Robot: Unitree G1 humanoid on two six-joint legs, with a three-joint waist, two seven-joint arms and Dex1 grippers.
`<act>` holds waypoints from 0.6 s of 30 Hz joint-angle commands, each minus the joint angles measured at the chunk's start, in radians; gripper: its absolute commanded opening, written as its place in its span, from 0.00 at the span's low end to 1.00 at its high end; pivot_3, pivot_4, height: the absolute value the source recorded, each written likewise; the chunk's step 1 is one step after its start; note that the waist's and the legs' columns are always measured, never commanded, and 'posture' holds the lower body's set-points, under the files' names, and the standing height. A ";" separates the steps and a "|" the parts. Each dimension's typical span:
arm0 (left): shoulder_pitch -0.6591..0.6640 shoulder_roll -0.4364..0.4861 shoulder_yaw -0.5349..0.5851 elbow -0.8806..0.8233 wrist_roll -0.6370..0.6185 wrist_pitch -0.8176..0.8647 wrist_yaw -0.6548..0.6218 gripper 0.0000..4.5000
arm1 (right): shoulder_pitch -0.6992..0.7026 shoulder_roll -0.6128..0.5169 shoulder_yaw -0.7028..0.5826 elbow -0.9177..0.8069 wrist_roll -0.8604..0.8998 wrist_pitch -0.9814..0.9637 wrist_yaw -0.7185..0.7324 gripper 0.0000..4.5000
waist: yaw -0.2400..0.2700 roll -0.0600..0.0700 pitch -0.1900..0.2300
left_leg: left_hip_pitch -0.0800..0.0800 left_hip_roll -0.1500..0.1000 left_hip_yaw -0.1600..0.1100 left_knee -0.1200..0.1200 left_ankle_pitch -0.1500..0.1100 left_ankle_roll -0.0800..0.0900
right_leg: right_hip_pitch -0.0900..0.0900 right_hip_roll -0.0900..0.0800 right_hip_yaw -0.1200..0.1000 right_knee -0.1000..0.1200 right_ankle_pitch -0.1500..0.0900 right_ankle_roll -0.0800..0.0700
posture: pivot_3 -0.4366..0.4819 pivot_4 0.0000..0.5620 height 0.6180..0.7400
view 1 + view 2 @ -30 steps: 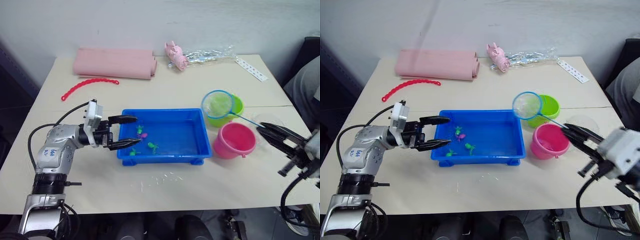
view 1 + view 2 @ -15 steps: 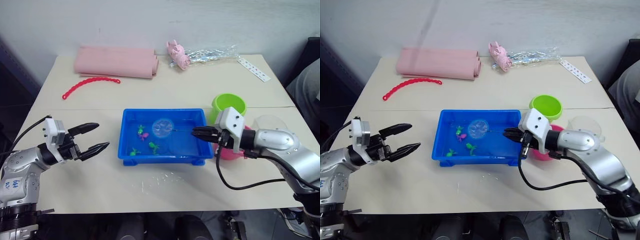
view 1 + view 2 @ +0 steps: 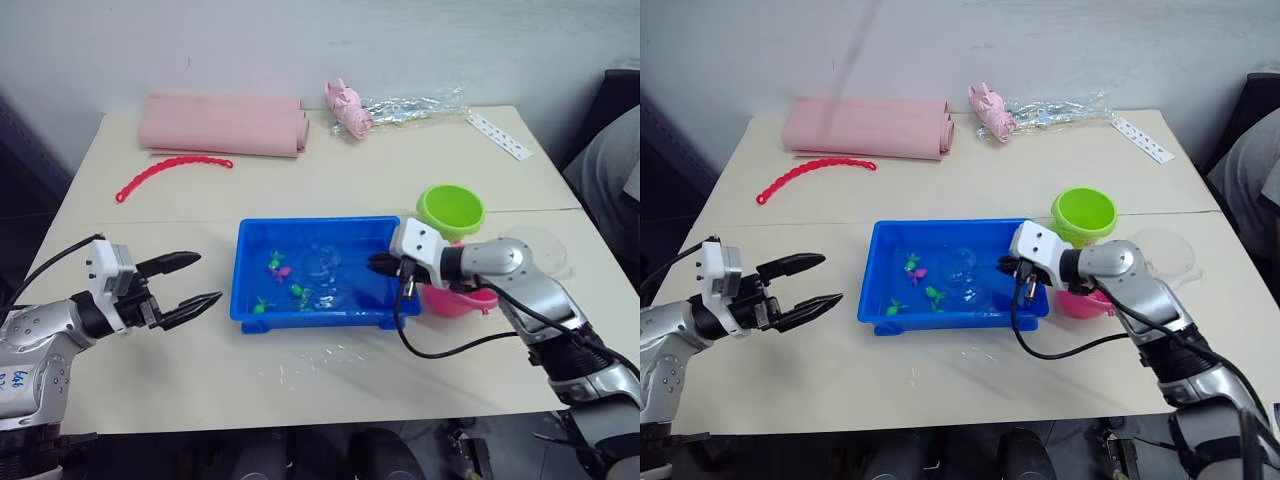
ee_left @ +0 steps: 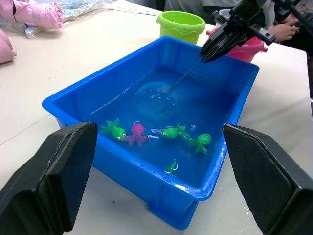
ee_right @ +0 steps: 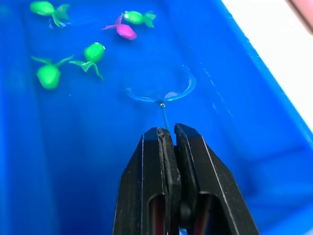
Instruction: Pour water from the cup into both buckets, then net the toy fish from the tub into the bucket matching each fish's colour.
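Net (image 5: pixel 159 88) sits submerged at tub (image 3: pixel 250 308) centre, mid-frame; light, thin flexible handle, best gripped at its end. Right gripper (image 5: pixel 168 134) clamps that handle. Fish (image 4: pixel 138 129) lie lower left of it. Left gripper (image 3: pixel 195 280), spread, empty, frame left.

glossy plastic tub (image 4: pixel 230 122), matt black hand (image 5: pixel 168 139)

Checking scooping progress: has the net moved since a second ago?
Yes. The net was held above the green bucket; now its ring is down in the blue tub, in the water near the fish, held by the right gripper.
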 commanded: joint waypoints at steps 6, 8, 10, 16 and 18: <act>0.008 0.014 0.010 -0.037 -0.023 0.009 0.008 0.99 | -0.023 0.085 -0.018 -0.012 -0.010 0.025 0.019 0.00 | -0.006 0.000 0.000 | 0.000 0.000 0.000 0.000 0.000 0.000 | 0.000 0.000 0.000 0.001 0.000 0.000 | 0.48 0.27 1.00; 0.006 0.016 0.009 -0.035 -0.022 0.011 0.006 0.99 | -0.019 0.090 -0.021 -0.012 -0.015 0.024 0.023 0.00 | -0.006 0.000 0.000 | 0.000 0.000 0.000 0.000 0.000 0.000 | -0.001 0.000 0.000 0.001 0.000 0.000 | 0.48 0.27 1.00; 0.005 0.016 0.008 -0.034 -0.021 0.012 0.005 0.99 | -0.015 0.095 -0.025 -0.014 -0.014 0.028 0.024 0.00 | -0.005 0.000 0.000 | 0.000 0.000 0.000 0.000 0.000 0.000 | -0.001 0.000 0.000 0.001 0.000 0.000 | 0.48 0.27 1.00; 0.002 0.016 0.002 -0.031 -0.018 0.015 0.005 0.99 | -0.002 0.120 -0.039 -0.032 0.008 0.055 0.028 0.00 | -0.006 0.000 0.000 | 0.000 0.000 0.000 -0.001 0.000 -0.001 | -0.001 0.000 0.000 0.000 0.000 0.000 | 0.48 0.27 1.00; -0.004 0.016 -0.002 -0.023 -0.017 0.014 0.004 0.99 | 0.002 0.124 -0.042 -0.032 0.009 0.058 0.028 0.00 | -0.006 0.000 0.000 | 0.000 0.000 0.000 -0.001 0.000 -0.001 | -0.001 0.000 0.000 0.000 0.000 0.000 | 0.48 0.27 1.00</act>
